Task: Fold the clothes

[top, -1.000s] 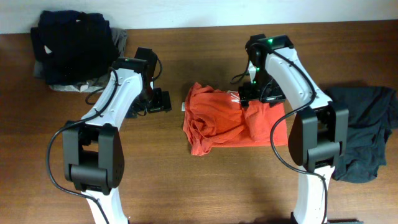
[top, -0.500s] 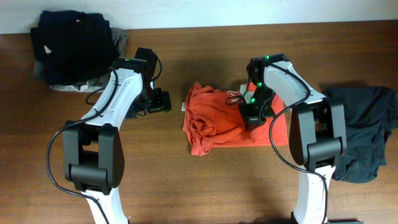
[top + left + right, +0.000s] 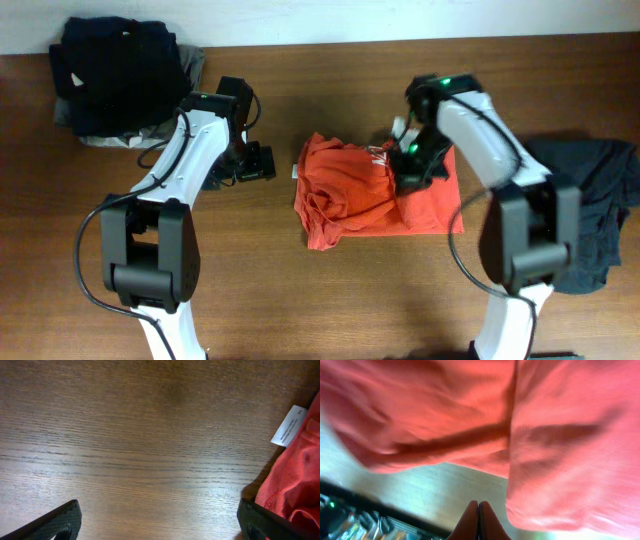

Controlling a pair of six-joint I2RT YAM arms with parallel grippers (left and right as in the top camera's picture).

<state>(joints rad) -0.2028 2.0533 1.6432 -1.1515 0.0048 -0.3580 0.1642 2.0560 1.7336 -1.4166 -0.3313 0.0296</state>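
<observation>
Your T-shirt (image 3: 360, 195) lies crumpled on the bench (image 3: 330, 300), its long axis running from one arm to the other. The right end effector (image 3: 408, 165) is closed tight at its edge, and you can't tell whether it has caught cloth. The left end effector (image 3: 262, 162) gapes wide just beside the shirt, holding nothing.

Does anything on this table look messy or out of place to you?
The red-orange T-shirt lies crumpled, its left half bunched into folds instead of flat, and a white label pokes out at its left edge. A dark garment sits in a rumpled heap at the far right.
</observation>
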